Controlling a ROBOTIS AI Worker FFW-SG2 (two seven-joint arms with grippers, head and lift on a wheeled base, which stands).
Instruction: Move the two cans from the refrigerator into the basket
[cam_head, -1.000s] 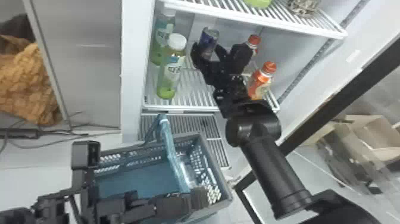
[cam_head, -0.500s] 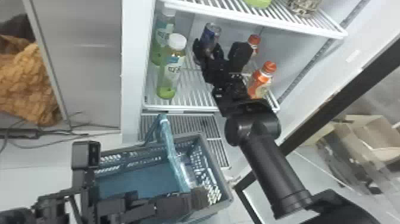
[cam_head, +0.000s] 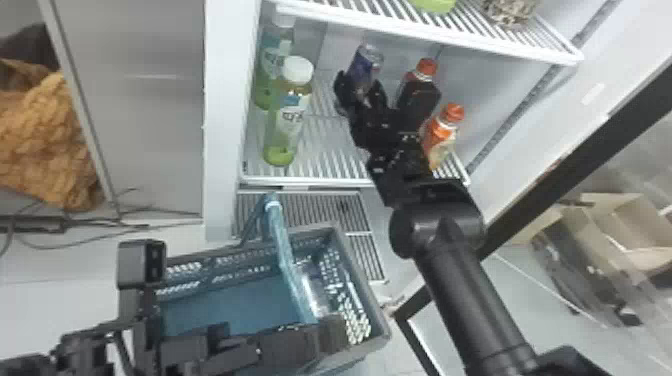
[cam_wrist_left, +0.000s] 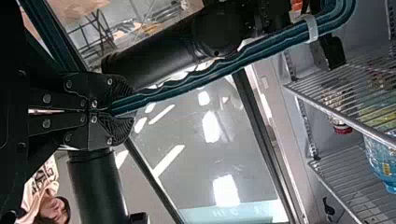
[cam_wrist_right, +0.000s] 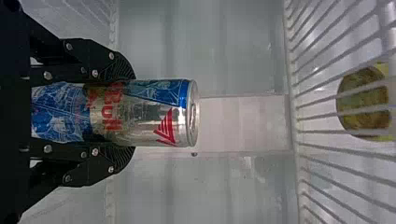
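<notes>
you have the right claw (cam_wrist_right: 133, 113) closed around a can (cam_wrist_right: 161, 112) inside the refrigerator (cam_head: 222, 125), the grasp seemingly made, so next ease it out toward the basket (cam_head: 364, 280), whose handle (cam_wrist_left: 210, 72) your left claw (cam_wrist_left: 130, 113) grips.

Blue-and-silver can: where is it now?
Head view: the can is inside the refrigerator, between the fingers of the right hand, right of the white-capped green bottles and left of the orange-capped bottles.

on wire shelf (cam_head: 320, 181): green bottles (cam_head: 283, 135); orange-capped bottles (cam_head: 441, 132)
</notes>
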